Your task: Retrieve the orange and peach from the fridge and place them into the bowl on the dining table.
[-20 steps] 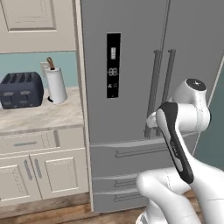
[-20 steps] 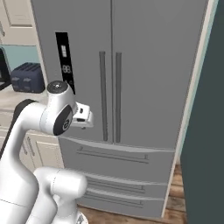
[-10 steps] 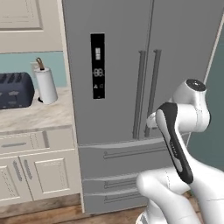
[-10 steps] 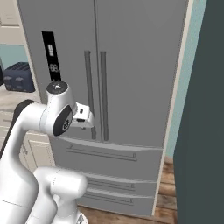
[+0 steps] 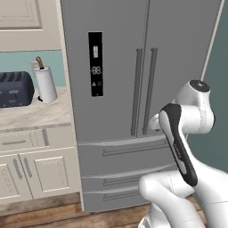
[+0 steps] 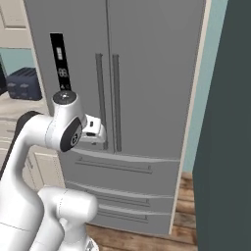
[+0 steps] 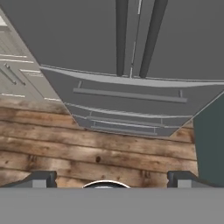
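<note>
Claw spread wide, unchanged; base shifted, fridge now centred.

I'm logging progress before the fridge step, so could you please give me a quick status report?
Tool open, empty, short of the fridge. Both doors shut, handles untouched. Nothing between tool and doors.

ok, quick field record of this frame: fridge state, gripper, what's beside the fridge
fridge: both doors shut, drawers below shut
handles: two vertical bars side by side at the door seam
display panel: black, on left door
gripper: open, empty, short of the fridge
toaster: dark, on wall counter left of fridge
paper towel roll: upright, between toaster and fridge
floor: wood planks
</note>
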You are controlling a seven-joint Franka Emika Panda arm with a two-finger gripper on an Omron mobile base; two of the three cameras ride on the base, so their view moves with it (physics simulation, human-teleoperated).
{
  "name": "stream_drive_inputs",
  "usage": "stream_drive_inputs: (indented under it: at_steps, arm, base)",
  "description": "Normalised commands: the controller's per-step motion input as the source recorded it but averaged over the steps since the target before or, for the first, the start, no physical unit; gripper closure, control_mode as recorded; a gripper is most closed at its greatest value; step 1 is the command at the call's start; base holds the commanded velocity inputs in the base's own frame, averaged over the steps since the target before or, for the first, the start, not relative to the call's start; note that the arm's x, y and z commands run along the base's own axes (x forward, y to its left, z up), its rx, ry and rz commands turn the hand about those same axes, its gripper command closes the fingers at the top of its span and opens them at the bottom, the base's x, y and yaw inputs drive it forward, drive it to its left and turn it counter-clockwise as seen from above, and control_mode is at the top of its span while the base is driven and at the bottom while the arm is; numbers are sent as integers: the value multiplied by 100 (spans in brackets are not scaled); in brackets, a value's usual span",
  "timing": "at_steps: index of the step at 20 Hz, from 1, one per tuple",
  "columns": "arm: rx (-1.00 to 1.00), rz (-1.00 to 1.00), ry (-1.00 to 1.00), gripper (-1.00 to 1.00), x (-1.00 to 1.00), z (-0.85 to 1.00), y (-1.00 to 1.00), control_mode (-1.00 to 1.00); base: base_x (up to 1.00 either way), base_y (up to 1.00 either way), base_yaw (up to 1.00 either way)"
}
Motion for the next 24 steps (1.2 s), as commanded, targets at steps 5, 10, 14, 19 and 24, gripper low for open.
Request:
stream_drive_inputs:
  at_steps: [5, 10, 14, 19, 24]
  arm:
    - [0, 0, 0, -100, 0, 0, 0, 100]
    - [0, 0, -4, -100, 17, 0, 0, -100]
    - [0, 0, -14, -100, 44, 11, -6, -100]
    - [0, 0, -17, -100, 43, 16, -17, -100]
    - [0, 0, -12, -100, 32, 15, -15, -100]
  base:
    - [-10, 0, 0]
    - [0, 0, 0]
    - [0, 0, 0]
    - [0, 0, 0]
    - [0, 0, 0]
